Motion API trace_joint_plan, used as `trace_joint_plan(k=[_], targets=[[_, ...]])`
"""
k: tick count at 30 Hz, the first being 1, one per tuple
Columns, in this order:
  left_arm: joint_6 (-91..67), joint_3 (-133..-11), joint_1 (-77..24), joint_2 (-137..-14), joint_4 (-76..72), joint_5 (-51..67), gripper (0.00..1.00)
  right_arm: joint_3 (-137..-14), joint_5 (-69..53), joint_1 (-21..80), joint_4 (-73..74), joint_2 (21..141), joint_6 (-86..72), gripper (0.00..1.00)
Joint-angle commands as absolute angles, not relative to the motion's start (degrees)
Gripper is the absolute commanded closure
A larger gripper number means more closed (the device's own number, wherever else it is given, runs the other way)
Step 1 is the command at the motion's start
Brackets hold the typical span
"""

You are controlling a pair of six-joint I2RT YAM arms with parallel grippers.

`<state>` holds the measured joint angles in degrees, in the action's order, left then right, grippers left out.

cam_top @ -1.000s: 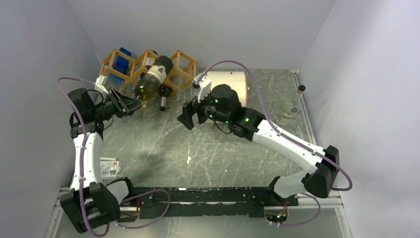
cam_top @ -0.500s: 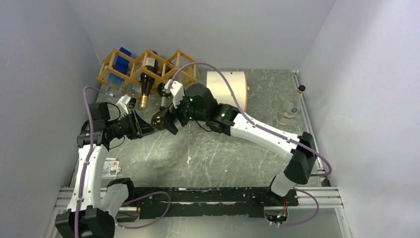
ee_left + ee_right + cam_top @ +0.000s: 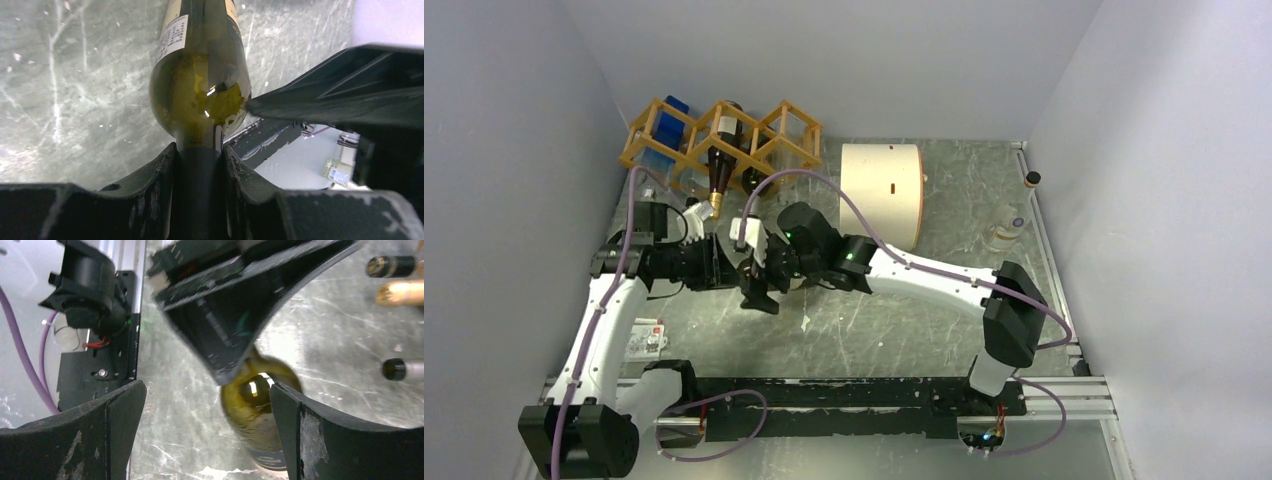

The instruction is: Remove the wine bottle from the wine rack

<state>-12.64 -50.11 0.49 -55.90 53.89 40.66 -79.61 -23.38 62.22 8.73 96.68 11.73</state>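
The olive-green wine bottle with a pale label lies low over the table, off the wooden wine rack at the back left. My left gripper is shut on the bottle's neck; it also shows in the top view. My right gripper is wide open and straddles the bottle's shoulder, which lies close to its right finger. In the top view my right gripper hides most of the bottle.
Another bottle with a gold cap rests in the rack, with more bottle necks beside it. A blue box sits in the rack's left cell. A cream drum stands right of the rack. A small bottle is at far right, a small packet near left.
My left gripper has drawn the wine bottle out of the rack and toward the near side. My right arm has swung left and come down over the bottle, jaws open.
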Motion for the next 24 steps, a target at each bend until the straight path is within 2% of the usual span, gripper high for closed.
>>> trace_joint_plan(k=[1,14,24], targets=[[-10.57,-57.11,-1.15,-56.87,54.06,40.00,0.93,-75.17,-27.82,62.71,0.79,97.00,13.31,0.00],[-9.74,-68.78,-7.95,-64.25,60.37,32.28,0.93,-71.46,-12.80,62.60,-8.94,101.31,19.25,0.00],[-9.43,-72.26,-10.31,-65.92,61.55,30.35,0.90,-67.28,-1.28,61.52,-15.86,101.28,20.59,0.00]])
